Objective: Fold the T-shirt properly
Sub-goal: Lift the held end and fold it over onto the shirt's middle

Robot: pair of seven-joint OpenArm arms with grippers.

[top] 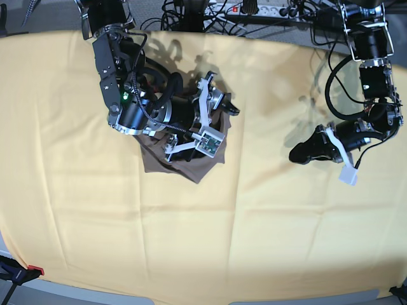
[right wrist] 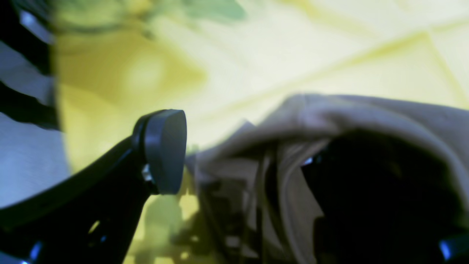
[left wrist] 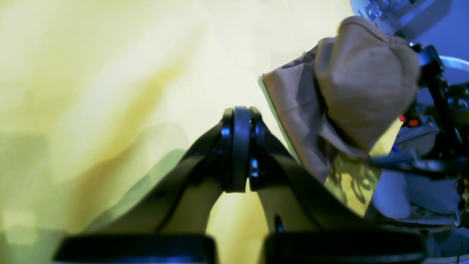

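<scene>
The right fingers [right wrist: 234, 161] gape inside the shirt [top: 191, 166], apparently tangled; the left fingers [left wrist: 240, 154], pinched empty, wait far right.

Bright, even light overhead; both wrist views blurred and washed yellow, base view sharp

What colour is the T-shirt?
Plain taupe, grey-brown, without print; the T-shirt shows best in the left wrist view.

I'm seeing open yellow cloth [top: 254, 216] lying all around the T-shirt [top: 191, 166]; only the right claw [top: 219, 101] is crowding it from above.
</scene>
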